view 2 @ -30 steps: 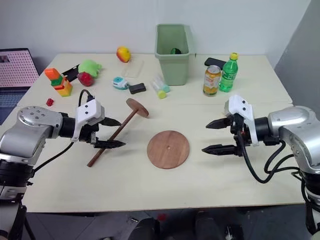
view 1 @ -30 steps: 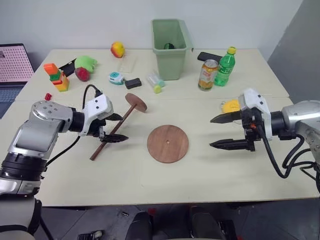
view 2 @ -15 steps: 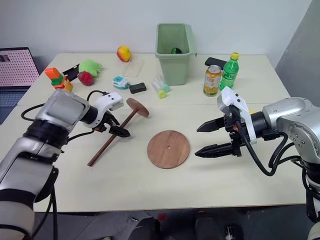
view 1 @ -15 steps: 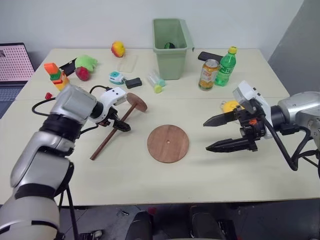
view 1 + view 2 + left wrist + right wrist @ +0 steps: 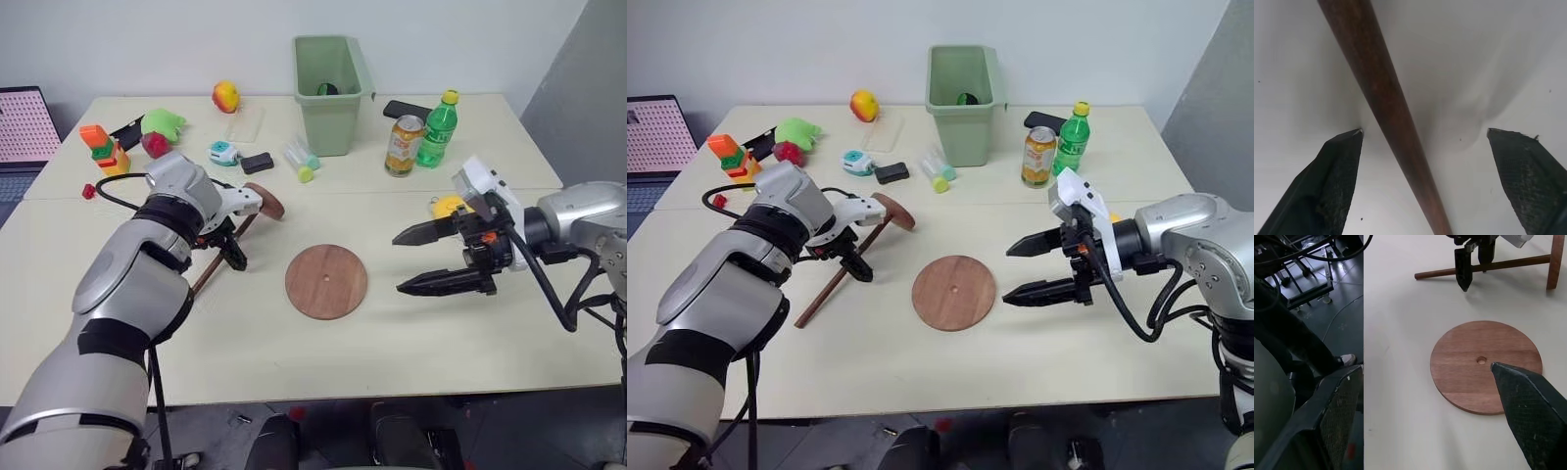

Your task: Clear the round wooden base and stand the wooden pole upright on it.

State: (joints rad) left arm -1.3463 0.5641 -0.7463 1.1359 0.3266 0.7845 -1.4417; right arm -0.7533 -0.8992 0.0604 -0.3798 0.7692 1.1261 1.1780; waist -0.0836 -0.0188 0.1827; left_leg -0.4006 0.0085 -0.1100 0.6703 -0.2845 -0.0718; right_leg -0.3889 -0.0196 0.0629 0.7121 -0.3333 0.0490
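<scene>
L end effector (image 5: 1424,142) open, fingers astride the wooden pole (image 5: 1382,103), nothing gripped yet. Pole likely light, stiff, smooth; take mid-shaft, away from disc end. R end effector (image 5: 426,258) wide open, empty, just beside the round wooden base (image 5: 326,281), already clear. Wrist view shows the straddle; head views show pole's disc (image 5: 893,211) beyond, on the bench (image 5: 294,348).

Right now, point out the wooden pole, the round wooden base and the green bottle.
wooden pole (image 5: 1388,105), left wrist view, mid-shaft.
round wooden base (image 5: 312,294), left eye view, bare top face.
green bottle (image 5: 435,135), left eye view, body.
</scene>
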